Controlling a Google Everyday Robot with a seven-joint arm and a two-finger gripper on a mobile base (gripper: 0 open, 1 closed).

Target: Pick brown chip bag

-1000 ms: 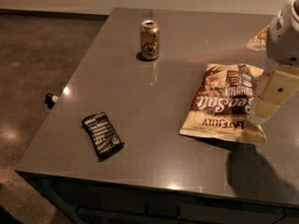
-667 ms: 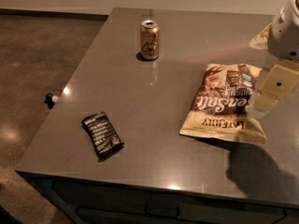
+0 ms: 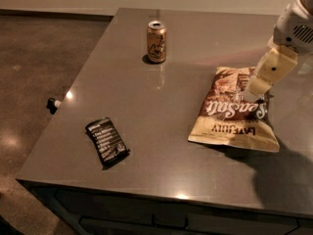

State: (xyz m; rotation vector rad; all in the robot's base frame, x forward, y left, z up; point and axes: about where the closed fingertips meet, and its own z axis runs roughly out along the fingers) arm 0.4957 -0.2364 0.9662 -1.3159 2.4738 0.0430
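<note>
The brown chip bag (image 3: 230,119) lies flat on the right part of the grey table (image 3: 146,97), its tan-yellow end toward the front edge and white "Sea Salt" script across it. My gripper (image 3: 255,91) comes down from the upper right on a white arm. Its cream tip is over the bag's far right part; I cannot tell how high it is over the bag's surface or whether it touches.
A tan drink can (image 3: 156,41) stands upright at the back centre of the table. A small flat black packet (image 3: 106,142) with white text lies near the front left. A small dark object (image 3: 51,104) sits on the floor beside the table's left edge.
My gripper has moved left and farther back, from beside the bag's right edge to over its far right part. The bag, can and packet have not moved.
</note>
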